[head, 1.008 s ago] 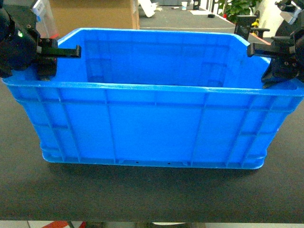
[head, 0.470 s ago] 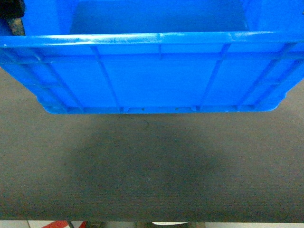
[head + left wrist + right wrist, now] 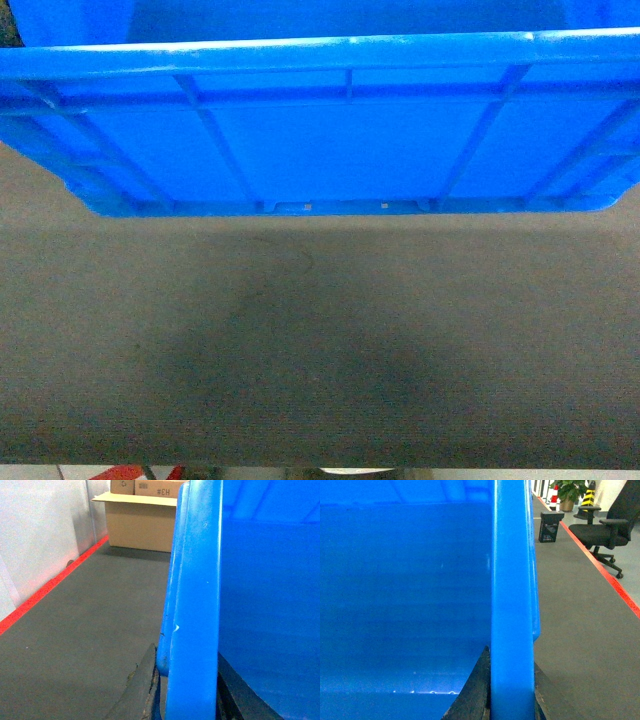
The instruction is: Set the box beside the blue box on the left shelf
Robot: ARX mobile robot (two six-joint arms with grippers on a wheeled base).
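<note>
crate: the large bright-blue ribbed plastic crate (image 3: 330, 130) fills the top of my head view, its near wall and thick rim facing me, its bottom edge clear of the dark grey carpeted surface (image 3: 320, 350), with a soft shadow on the carpet under it
left claw: my left gripper (image 3: 185, 695) is clenched on the crate's left rim; in the left wrist view a dark finger (image 3: 142, 690) sits on the outer side of the blue wall and another on the inner side, both against the plastic
right claw: my right gripper (image 3: 510, 692) grasps the crate's right rim the same way, one dark finger (image 3: 472, 692) inside the wall, one outside
left surroundings: brown cardboard boxes (image 3: 140, 522) stand on the grey floor beside a red floor stripe (image 3: 50, 585)
right surroundings: a black office chair (image 3: 607, 532) and a potted green plant (image 3: 568, 492) stand well apart from the crate
shelf: i cannot see it in any view
</note>
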